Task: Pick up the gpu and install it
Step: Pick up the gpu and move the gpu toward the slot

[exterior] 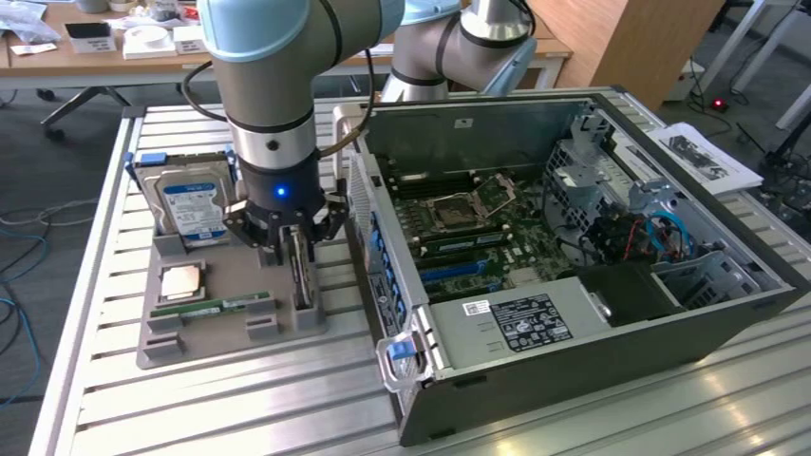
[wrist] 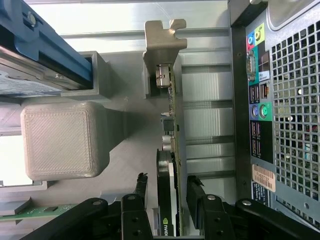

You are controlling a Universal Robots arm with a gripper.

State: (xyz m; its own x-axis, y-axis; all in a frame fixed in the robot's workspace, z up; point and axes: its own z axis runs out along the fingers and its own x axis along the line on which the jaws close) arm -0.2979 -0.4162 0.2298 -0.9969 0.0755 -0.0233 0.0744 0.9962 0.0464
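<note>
Now, my hand (exterior: pixel 296 249): open and lowered over the gpu (exterior: pixel 302 277), one finger (wrist: pixel 141 187) on each side of the board, a thin gap showing at both.
gpu: standing on edge in a slot of the grey holder (exterior: pixel 216 351), along the side nearest the computer case (exterior: pixel 507 128); its silver bracket (wrist: pixel 162 37) sits at the end away from my hand.
holder's other parts: hard drive (exterior: pixel 190 204) upright, RAM stick (exterior: pixel 209 308) standing on edge, CPU (exterior: pixel 181 281) between them.
computer case: side open, motherboard (exterior: pixel 469 223) exposed, lying on the slatted surface (exterior: pixel 190 413) just beside the holder.
</note>
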